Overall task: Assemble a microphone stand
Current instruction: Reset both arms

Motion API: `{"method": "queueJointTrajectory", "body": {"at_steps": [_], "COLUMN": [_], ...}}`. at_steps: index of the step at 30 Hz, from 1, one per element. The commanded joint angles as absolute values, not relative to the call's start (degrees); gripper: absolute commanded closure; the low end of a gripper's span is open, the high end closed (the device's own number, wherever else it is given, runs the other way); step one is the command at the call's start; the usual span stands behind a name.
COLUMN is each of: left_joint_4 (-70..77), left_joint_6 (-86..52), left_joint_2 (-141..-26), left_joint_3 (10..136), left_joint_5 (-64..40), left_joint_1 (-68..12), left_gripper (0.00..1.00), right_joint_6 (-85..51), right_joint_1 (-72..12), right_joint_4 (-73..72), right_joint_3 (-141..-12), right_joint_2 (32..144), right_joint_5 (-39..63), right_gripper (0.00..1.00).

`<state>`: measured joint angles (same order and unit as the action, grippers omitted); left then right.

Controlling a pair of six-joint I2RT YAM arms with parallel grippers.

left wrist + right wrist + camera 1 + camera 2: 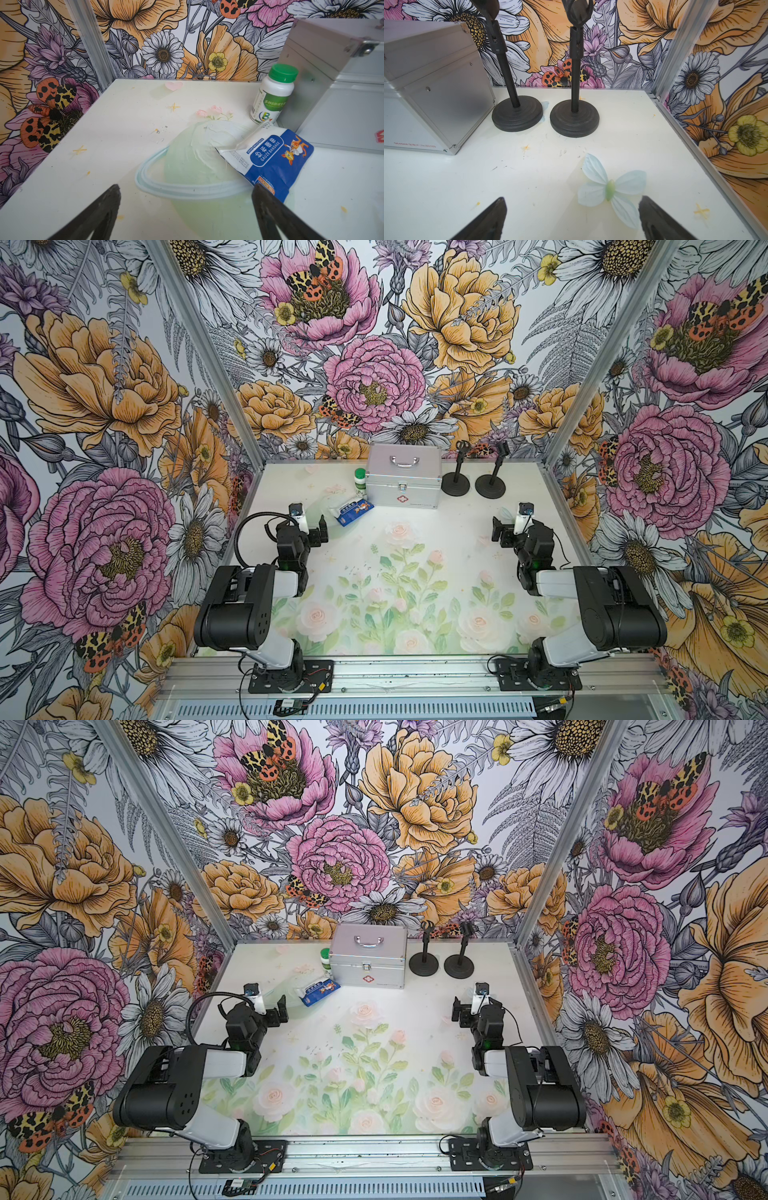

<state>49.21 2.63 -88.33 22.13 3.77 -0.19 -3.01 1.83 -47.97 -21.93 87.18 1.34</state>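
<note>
Two black microphone stands stand upright side by side at the back right of the table, each a pole on a round base. One stand (456,483) (423,964) (517,113) is next to the silver case. The second stand (490,486) (459,968) (574,118) is to its right. Both carry a clip at the top. My right gripper (500,529) (457,1011) (572,200) is open and empty, low over the table in front of the stands and well short of them. My left gripper (321,531) (282,1009) (186,188) is open and empty at the left, beside the gauze packet.
A silver first-aid case (403,477) (336,93) (436,87) sits at the back middle. A white bottle with a green cap (360,481) (272,95) stands at its left. A blue and white gauze bandage packet (351,510) (276,162) lies in front. Flowered walls enclose three sides.
</note>
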Motion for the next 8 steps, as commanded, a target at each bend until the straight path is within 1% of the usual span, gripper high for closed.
{"method": "queueJointTrajectory", "body": {"at_steps": [1,8], "left_joint_4": [50.5,50.5], "left_joint_6": [1.5,1.4], "left_joint_2": [-88.0,-87.9], "left_joint_3": [22.5,22.5], "left_joint_5": [3.2,3.2], "left_joint_1": [0.3,0.3], "left_gripper": [0.01,0.01], "right_joint_6": [-3.7,-3.7], "right_joint_1": [2.7,2.8], "right_joint_4": [-47.0,-47.7], "right_joint_3": [-23.6,-23.0], "right_joint_2": [88.1,87.6], "right_joint_5": [2.8,2.8], "right_gripper": [0.01,0.00]}}
